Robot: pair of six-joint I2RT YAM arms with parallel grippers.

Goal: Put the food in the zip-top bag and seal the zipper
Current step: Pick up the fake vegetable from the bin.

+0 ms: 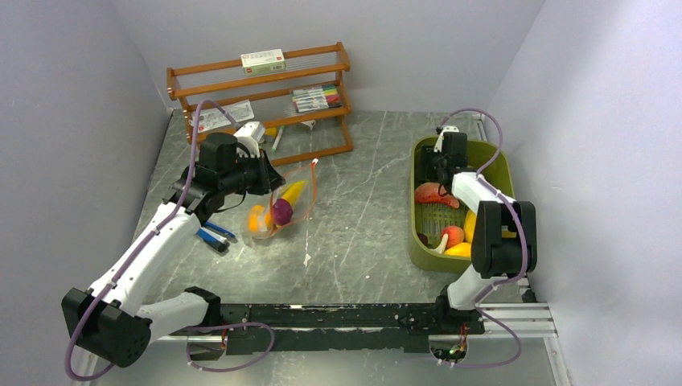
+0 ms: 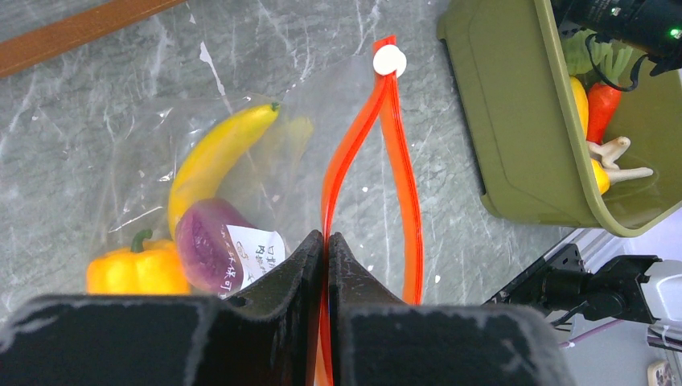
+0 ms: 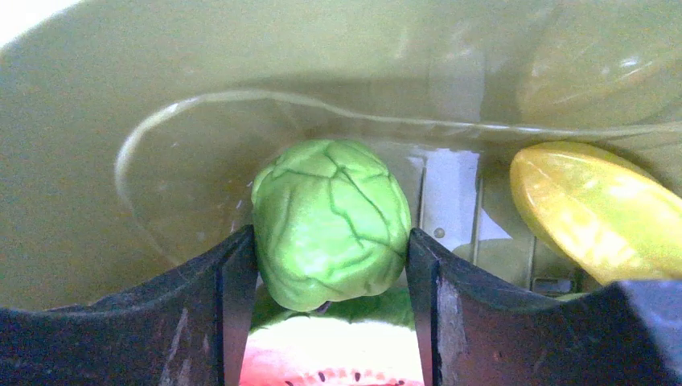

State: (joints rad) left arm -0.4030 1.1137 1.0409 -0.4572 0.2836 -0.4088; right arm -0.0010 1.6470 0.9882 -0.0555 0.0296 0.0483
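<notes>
- Top view: our left gripper (image 1: 269, 178) holds the zip-top bag (image 1: 291, 201) left of centre so its mouth gapes. Our right gripper (image 1: 438, 170) dips into the olive bin (image 1: 503, 173) at right, fingertips hidden.
- Left wrist: we pinch the zipper (image 2: 354, 145), jaws together; the banana (image 2: 217, 149) lies inside.
- Right wrist: we clamp a green cabbage (image 3: 330, 217); its neighbours are cut off.

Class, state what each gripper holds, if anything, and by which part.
The left gripper pinches the zipper strip of the bag partway along one side. The right gripper grips the green vegetable by its sides, inside the bin.
</notes>
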